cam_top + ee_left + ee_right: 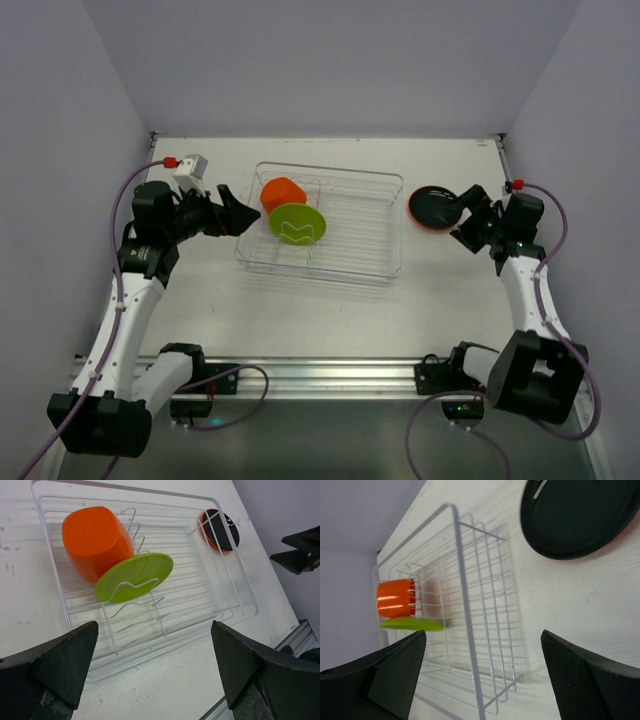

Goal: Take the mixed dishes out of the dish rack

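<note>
A white counter seen from above, with a robot arm at each side. In the middle sits the dish rack, an open rectangular frame of white wire with thin wire dividers. Two dishes are in its left half: an orange faceted cup at the far left corner, tipped over so its closed base shows, and a lime-green plate standing tilted on edge in the wires, touching the cup on its near side. The rest of the rack holds only wires. Outside the rack, just beside its far right corner, a black plate lies flat on the counter on top of an orange plate, of which only a thin rim shows. The left end effector hovers at the rack's left edge, aimed at the cup and green plate, its fingers spread wide and holding nothing. The right end effector sits just right of the black plate, its fingers also spread wide, with nothing between them.
</note>
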